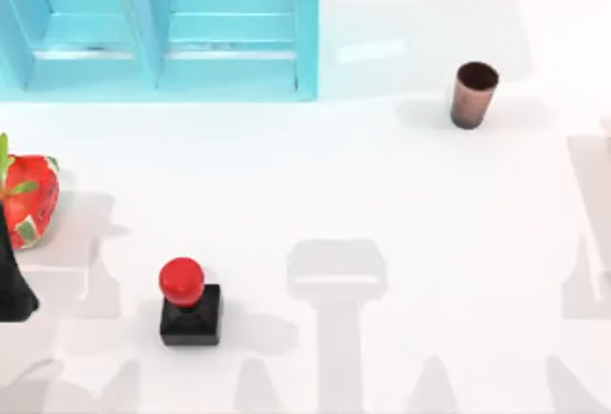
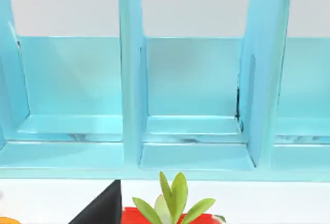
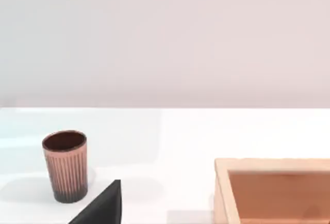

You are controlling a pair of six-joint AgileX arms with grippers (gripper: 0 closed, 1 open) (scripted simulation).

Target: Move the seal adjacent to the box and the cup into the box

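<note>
- The seal [image 1: 190,302] stands upright on the white table [image 1: 382,185], near the front and toward the left side, with its red knob on top of the black block. Nothing touches it.
- The cup [image 1: 474,94] stands upright far on the right, well apart from the seal, with its dark opening up. In the right wrist view the cup [image 3: 65,165] is near a wooden box [image 3: 273,190], and a strip of table lies between them.
- This box is probably the goal, because its open top lets things drop in from above. Both task steps look not yet done.
- The left arm [image 1: 13,280] is a dark shape at the left edge, beside the strawberry [image 1: 29,199]. Whether its fingers are spread or pressed together, I cannot tell.
- The right gripper shows as a dark corner [image 3: 103,206] in its own wrist view, close to the cup. Its state I cannot tell either.
- A blue rack [image 1: 162,28] with dividers stands far on the left, and the left wrist view faces it [image 2: 191,105].
</note>
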